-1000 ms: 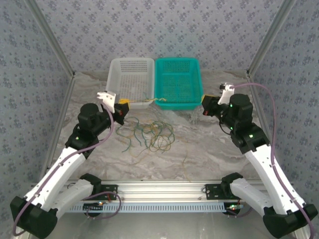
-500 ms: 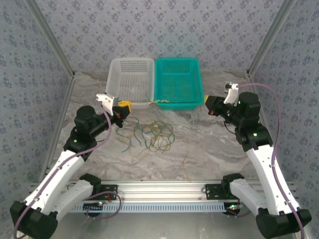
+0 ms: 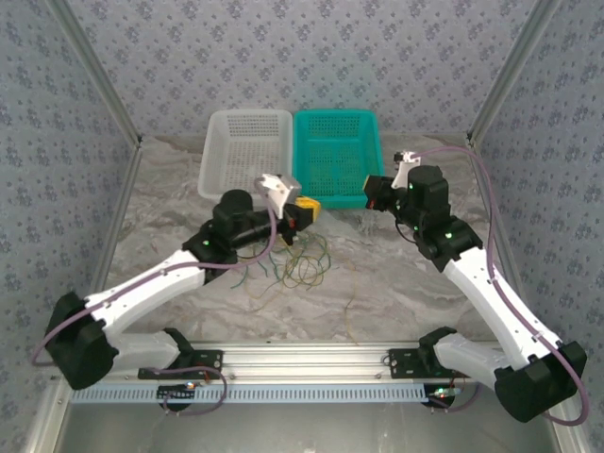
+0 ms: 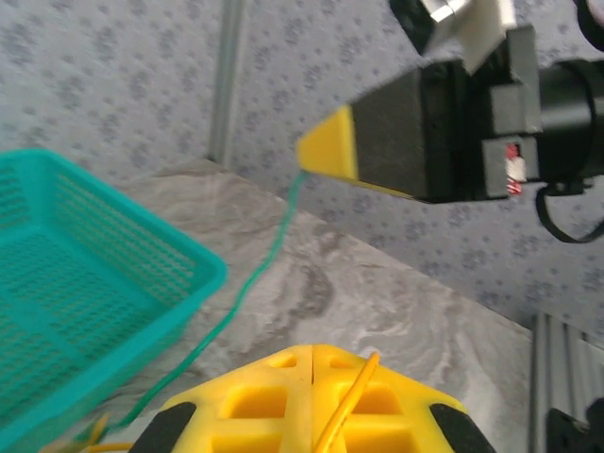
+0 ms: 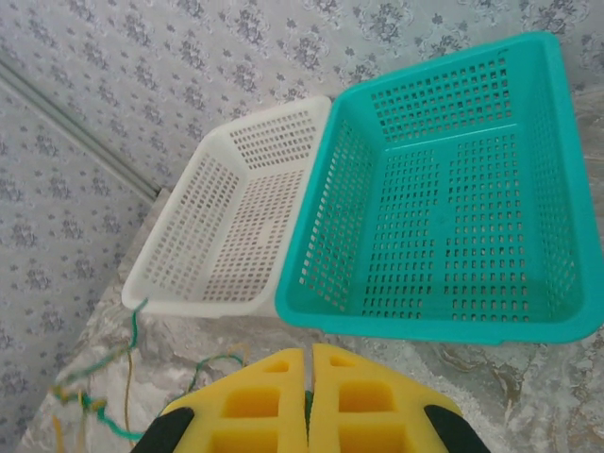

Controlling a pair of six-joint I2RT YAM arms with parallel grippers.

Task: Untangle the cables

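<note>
Arms (image 3: 170, 278) swung inward, left pincer (image 3: 304, 209) clamped on yellow cable (image 4: 347, 398), right pincer (image 3: 371, 193) clamped on green cable (image 4: 275, 253)

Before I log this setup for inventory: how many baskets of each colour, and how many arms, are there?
White basket: 1
Teal basket: 1
Arms: 2, left arm and right arm
Cables: tangled, cannot count
Total: 4, cables aside

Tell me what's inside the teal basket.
In the right wrist view the teal basket holds nothing: bare perforated floor and walls. The cables are outside it. The inner face of its near wall is hidden behind the rim.
</note>
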